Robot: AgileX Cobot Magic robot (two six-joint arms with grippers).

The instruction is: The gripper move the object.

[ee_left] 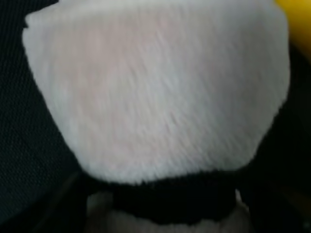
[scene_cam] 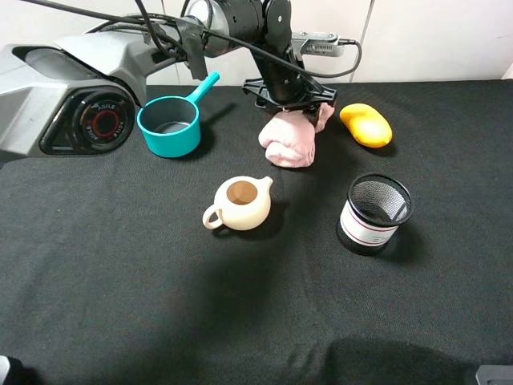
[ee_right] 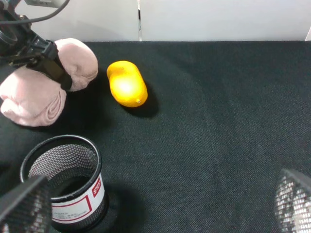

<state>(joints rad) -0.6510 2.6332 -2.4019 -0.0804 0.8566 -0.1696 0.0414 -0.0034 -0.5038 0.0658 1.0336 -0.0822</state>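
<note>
Straddling the towel bundle [scene_cam: 287, 144] at its waist with my left gripper [scene_cam: 290, 108], bundle lying directly beneath at the table's back beside the yellow fruit [scene_cam: 366, 125], long axis back-right to front-left; clamped or slack, I cannot tell.

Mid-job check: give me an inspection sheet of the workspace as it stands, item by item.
Surface: black cloth, flat, no spills seen.
Job's things: pink towel bundle lying at the far side, between teal saucepan and yellow fruit, touching neither.
Clutter: cream teapot and mesh cup nearer the front, both upright.
Grippers: left gripper down on the towel's middle, jaws hidden; right gripper jaws wide open, empty.
Cables: black cables along the left arm, none on the cloth.
Surroundings: white wall behind; grey housing at the left edge.
</note>
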